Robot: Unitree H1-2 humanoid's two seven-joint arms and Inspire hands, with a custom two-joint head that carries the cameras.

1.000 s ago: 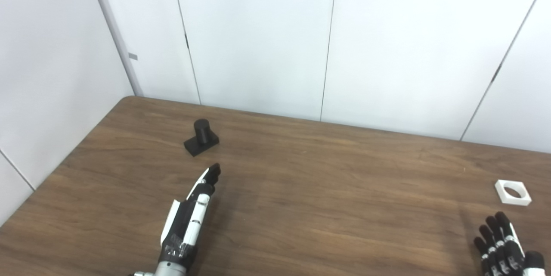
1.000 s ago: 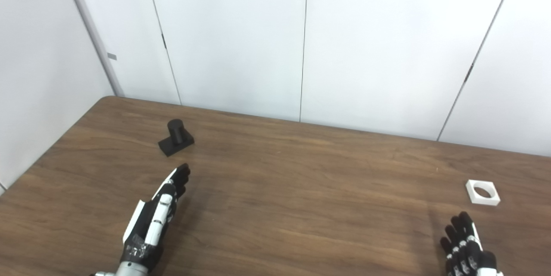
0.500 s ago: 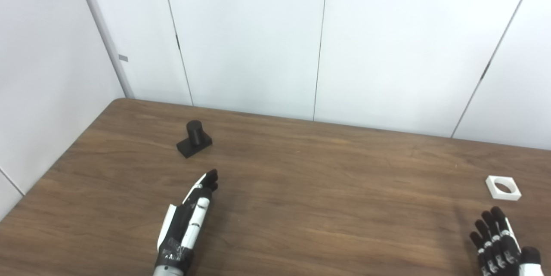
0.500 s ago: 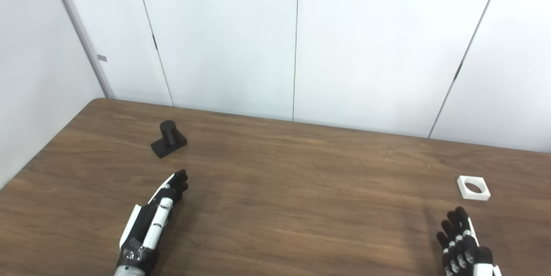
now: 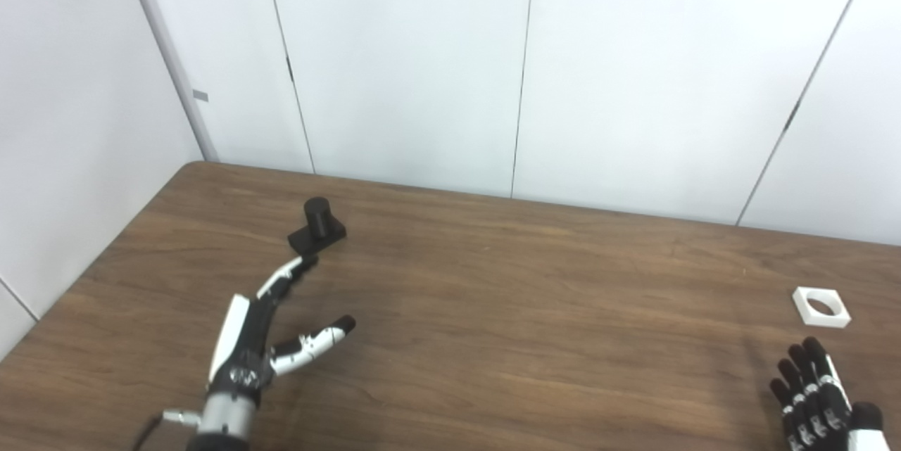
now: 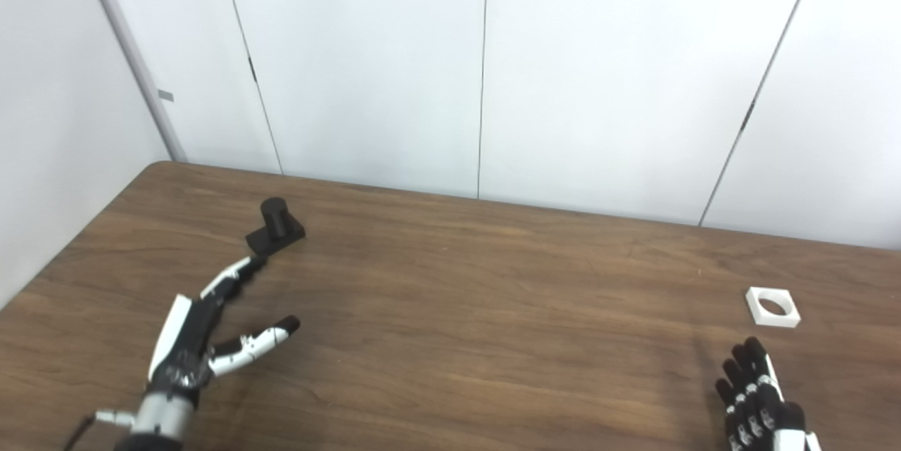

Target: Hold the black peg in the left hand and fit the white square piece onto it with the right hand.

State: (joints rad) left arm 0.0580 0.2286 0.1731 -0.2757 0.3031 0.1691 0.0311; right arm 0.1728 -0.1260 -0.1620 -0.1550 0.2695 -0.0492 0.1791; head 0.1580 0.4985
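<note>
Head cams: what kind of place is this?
Likely a lab test cell, not a home or shop. Plain white wall panels close in a wooden table that carries only a black peg and a white square piece, with both robot hands over it.

black peg [image 5: 317,224], white square piece [image 5: 821,307], brown wood-grain table [image 5: 535,317].

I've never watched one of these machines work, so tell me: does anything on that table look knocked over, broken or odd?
Nothing stands out. The black peg on its square base stands upright, and the white square piece with a round hole lies flat on the brown wooden table. The left hand is open near the peg; the right hand holds nothing.
</note>
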